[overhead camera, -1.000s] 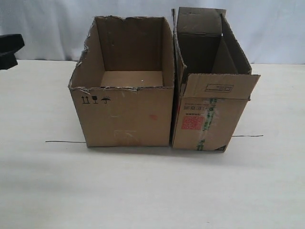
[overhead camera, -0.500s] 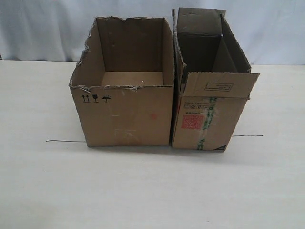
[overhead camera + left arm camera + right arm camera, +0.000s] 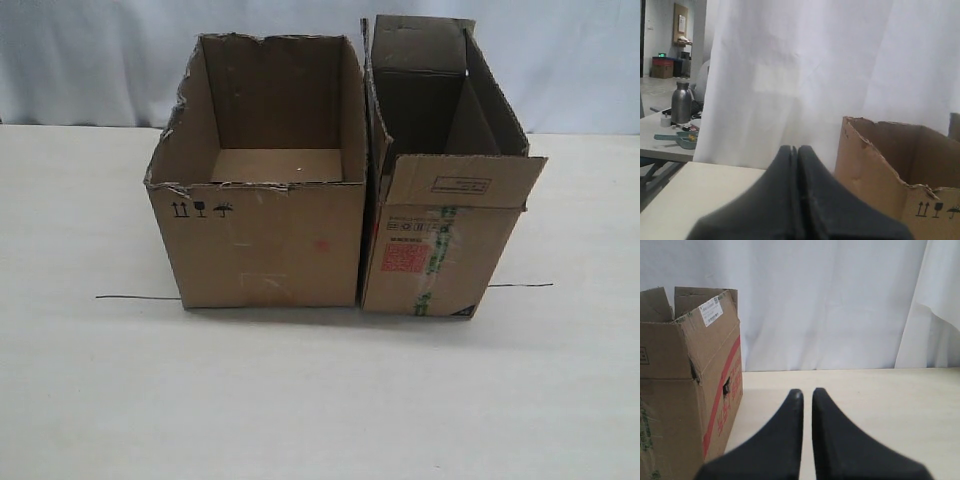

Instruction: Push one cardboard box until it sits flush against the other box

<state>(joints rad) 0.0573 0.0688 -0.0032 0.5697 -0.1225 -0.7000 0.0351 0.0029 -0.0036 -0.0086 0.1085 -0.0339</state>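
The wide cardboard box (image 3: 265,240), with torn top edges and small black symbols, stands left of centre on the table. The other box (image 3: 440,250), narrower, with green tape and a red label, stands right beside it; their sides meet with hardly any gap. Neither gripper appears in the exterior view. The left gripper (image 3: 796,148) is shut and empty, apart from the wide cardboard box (image 3: 875,170) to its right. The right gripper (image 3: 806,391) hangs over bare table with only a thin slit between its fingers, empty, off the outer side of the other box (image 3: 685,390).
A thin black line (image 3: 135,297) runs across the table (image 3: 320,400) under both boxes' front edges. A white curtain (image 3: 100,60) closes off the back. Beyond it, the left wrist view shows a side table with a metal bottle (image 3: 681,102).
A dark gripper part seen at the far left edge one second ago has withdrawn out of the exterior view. The boxes stay where they were.
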